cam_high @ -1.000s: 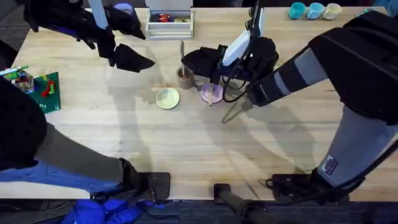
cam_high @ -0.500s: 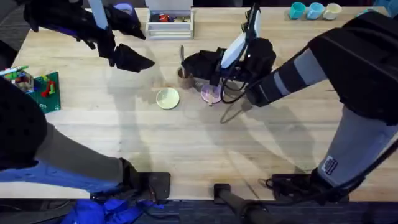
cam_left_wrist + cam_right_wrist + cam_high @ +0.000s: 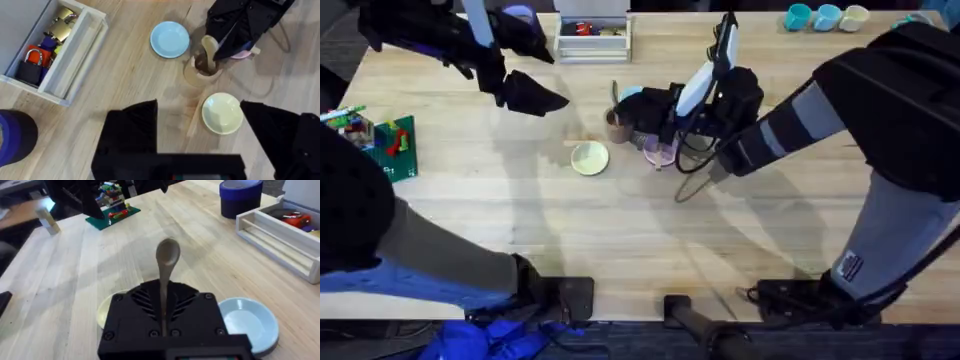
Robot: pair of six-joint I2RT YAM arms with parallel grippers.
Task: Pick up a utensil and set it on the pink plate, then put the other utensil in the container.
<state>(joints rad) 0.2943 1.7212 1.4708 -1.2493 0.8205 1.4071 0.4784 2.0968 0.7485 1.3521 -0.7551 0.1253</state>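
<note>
While the right gripper (image 3: 638, 118) clamps the spoon (image 3: 167, 260) upright over the tan cup (image 3: 202, 71), the left gripper (image 3: 542, 97) hovers apart, jaws wide; pink plate (image 3: 661, 152) beside cup.

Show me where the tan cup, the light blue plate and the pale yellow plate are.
tan cup (image 3: 200, 71), left wrist view, on its rim beside the spoon standing in it.
light blue plate (image 3: 170, 39), left wrist view, on its flat centre.
pale yellow plate (image 3: 589, 158), overhead view, on its centre.
</note>
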